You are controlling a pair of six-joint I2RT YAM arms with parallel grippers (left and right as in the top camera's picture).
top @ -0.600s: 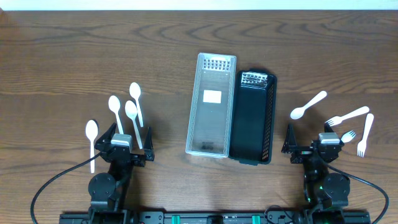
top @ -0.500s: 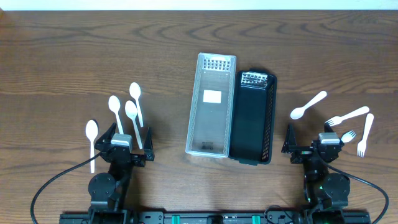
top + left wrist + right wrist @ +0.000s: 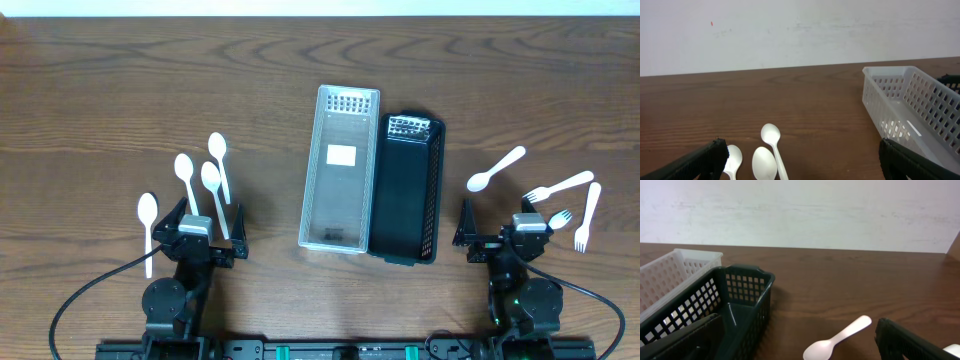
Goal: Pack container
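Note:
A clear white basket and a black basket lie side by side at mid-table, both empty. Several white plastic spoons lie at the left. One white spoon and three white forks lie at the right. My left gripper is open and empty, raised at the near edge behind the spoons; its view shows the white basket to the right. My right gripper is open and empty, with the single spoon between its fingers' line and the black basket to its left.
The wooden table runs to a white wall at the back. Black cables loop from both arm bases along the near edge. A fork tip shows at the right wrist view's lower right corner.

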